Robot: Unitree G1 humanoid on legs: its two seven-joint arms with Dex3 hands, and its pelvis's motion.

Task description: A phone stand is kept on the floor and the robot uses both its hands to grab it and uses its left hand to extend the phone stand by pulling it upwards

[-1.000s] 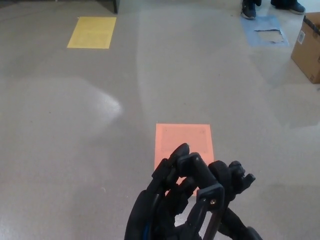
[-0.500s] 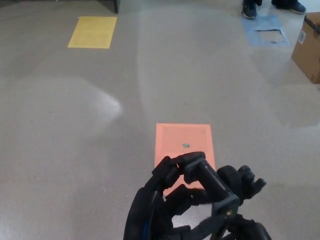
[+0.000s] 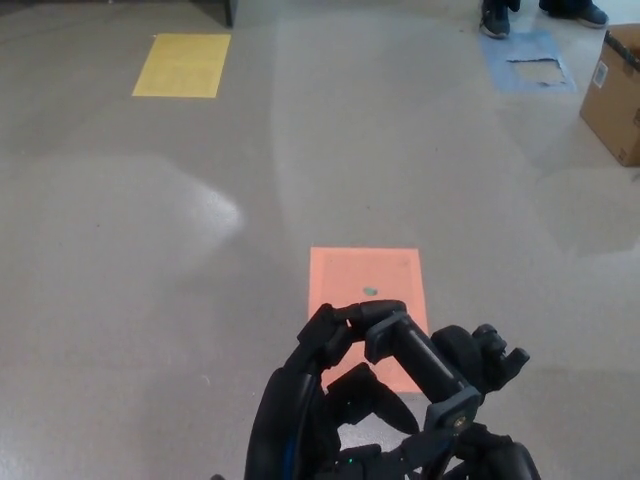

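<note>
Left hand (image 3: 325, 385) wrapping the phone stand (image 3: 420, 365) upper end, fingers curled on it | right hand (image 3: 480, 365) gripping beside, lower right | stand sitting over orange sheet (image 3: 365, 275) near edge on the floor (image 3: 150, 260), long axis tilting up-left | left hand nearer the top, so upward pull falling to it.

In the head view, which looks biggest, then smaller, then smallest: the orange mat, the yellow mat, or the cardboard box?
1. Orange mat, though it is nearest the camera and partly hidden.
2. Yellow mat, lying farther away.
3. Cardboard box, cut off by the picture's edge, so its true size is unsure.
</note>
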